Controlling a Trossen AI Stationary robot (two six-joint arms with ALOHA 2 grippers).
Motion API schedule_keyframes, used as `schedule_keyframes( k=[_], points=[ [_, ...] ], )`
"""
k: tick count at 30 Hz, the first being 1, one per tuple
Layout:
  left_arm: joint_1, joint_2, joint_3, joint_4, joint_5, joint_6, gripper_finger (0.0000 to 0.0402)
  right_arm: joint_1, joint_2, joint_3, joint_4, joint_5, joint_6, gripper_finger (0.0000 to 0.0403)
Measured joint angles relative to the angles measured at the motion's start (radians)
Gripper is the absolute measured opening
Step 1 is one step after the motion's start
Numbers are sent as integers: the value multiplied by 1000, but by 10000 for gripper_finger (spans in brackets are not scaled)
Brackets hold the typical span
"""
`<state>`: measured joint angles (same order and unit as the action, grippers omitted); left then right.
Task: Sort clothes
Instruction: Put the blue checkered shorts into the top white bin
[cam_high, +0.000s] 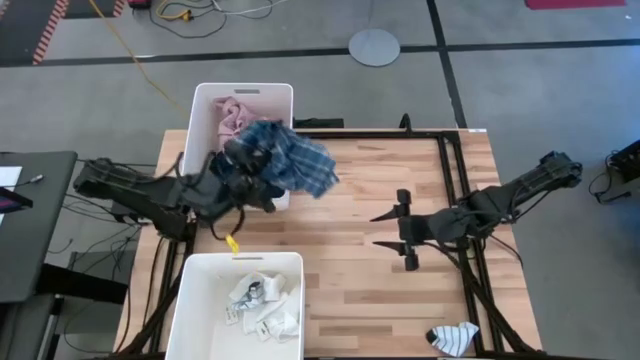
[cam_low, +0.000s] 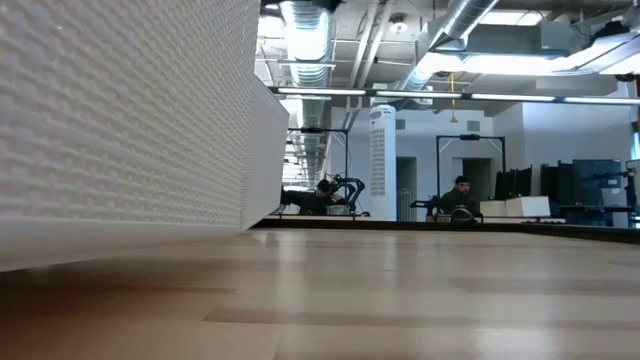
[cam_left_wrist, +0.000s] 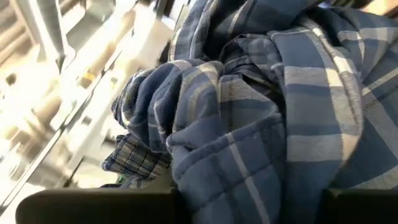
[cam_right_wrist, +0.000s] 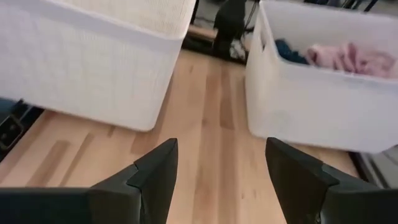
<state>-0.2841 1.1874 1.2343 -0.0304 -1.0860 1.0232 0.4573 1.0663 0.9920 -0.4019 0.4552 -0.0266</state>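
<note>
Two white bins stand on the left side of the wooden table (cam_high: 380, 290). The near bin (cam_high: 190, 300) holds a heap of white and striped socks (cam_high: 262, 305); their number cannot be counted in the pile. One more striped sock (cam_high: 452, 337) lies by itself on the table's near right edge, well apart from both bins. The far bin (cam_high: 205, 105) holds a pink shirt (cam_high: 232, 113) at its far end, and the right wrist view shows a bit of dark blue cloth (cam_right_wrist: 287, 50) beside the pink.

The left gripper (cam_high: 245, 165) is over the far bin's near end, clenched on the blue plaid shirt (cam_high: 295, 160). The shirt hangs bunched from the fingers, spreading over the bin's right wall and out above the table. In the left wrist view the plaid folds fill the middle and right of the frame, pressed right up to the gripper.

The right gripper (cam_high: 402, 230) hovers over bare wood at mid-table, its fingers (cam_right_wrist: 152, 171) spread and released, nothing between them. It points toward the gap between the two bins, well apart from the shirt and from the lone sock.
</note>
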Motion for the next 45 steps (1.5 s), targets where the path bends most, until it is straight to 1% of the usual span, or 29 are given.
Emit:
schedule_keyframes(
  k=[3,7,12,14,16,21,24,28,30,32,35,37,42,45],
  points=[
    [47,-42,0,-79,-42,-33,65,19,2,0,-35,0,32,255],
    [136,-91,0,-246,-57,-115,65,41,1,0,-49,0,61,255],
    [258,-136,0,-491,-57,-277,65,73,1,0,-53,0,83,255],
    [311,-146,0,-556,-55,-333,65,83,1,0,-58,0,87,255],
    [366,-149,0,-594,-31,-370,65,93,1,0,-55,0,87,255],
    [520,-132,0,-610,98,-380,65,99,1,0,-55,22,104,255],
    [618,-94,0,-610,169,-349,65,103,2,1,-54,22,116,255],
    [736,-36,0,-609,237,-311,65,114,8,2,-53,22,132,255],
    [787,-10,-1,-610,268,-308,65,119,19,2,-53,22,135,255],
    [830,10,-1,-609,327,-321,65,127,32,2,-54,22,142,255],
    [880,37,-1,-611,424,-357,65,132,52,2,-55,22,146,255],
    [899,59,-1,-621,455,-371,65,133,65,2,-55,22,149,255],
    [919,122,-1,-646,458,-377,67,133,68,2,-53,22,153,255],
    [924,157,-1,-659,458,-377,84,134,68,2,-54,22,153,255]
  ],
)
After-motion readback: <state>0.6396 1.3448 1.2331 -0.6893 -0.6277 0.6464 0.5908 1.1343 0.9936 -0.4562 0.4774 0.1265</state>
